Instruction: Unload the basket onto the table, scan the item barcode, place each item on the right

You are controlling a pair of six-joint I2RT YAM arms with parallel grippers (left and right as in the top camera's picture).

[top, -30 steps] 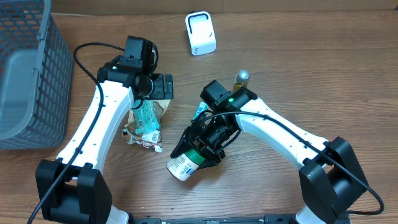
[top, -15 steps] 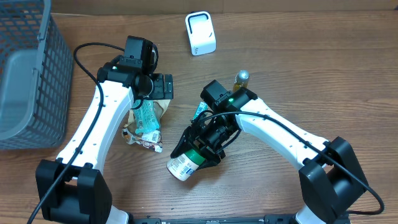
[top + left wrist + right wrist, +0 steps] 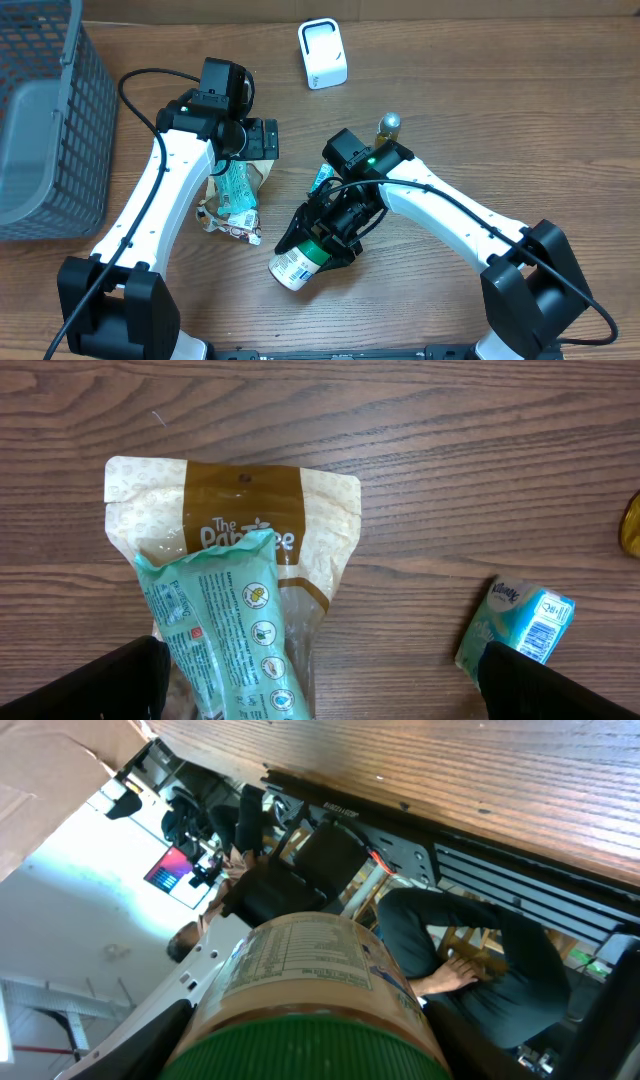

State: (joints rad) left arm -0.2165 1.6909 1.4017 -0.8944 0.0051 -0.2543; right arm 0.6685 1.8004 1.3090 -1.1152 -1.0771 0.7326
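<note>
One white scanner (image 3: 323, 54) is on the table. In front of the scanner are two robot arms, the left arm (image 3: 170, 190) and the right arm (image 3: 450, 215). Also there are one jar (image 3: 292, 267), one pouch (image 3: 300, 500), one long teal packet (image 3: 225, 630), one small tissue pack (image 3: 515, 622), one crumpled wrapper (image 3: 232, 228) and one gold-topped bottle (image 3: 388, 124). One grey basket (image 3: 95, 110) stands well to the scanner's left.

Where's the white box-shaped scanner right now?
Overhead view: the white box-shaped scanner stands at the far middle of the wooden table, beyond both arms. Its nearest neighbour is a small gold-coloured item, closer to the robot and to its right.
</note>
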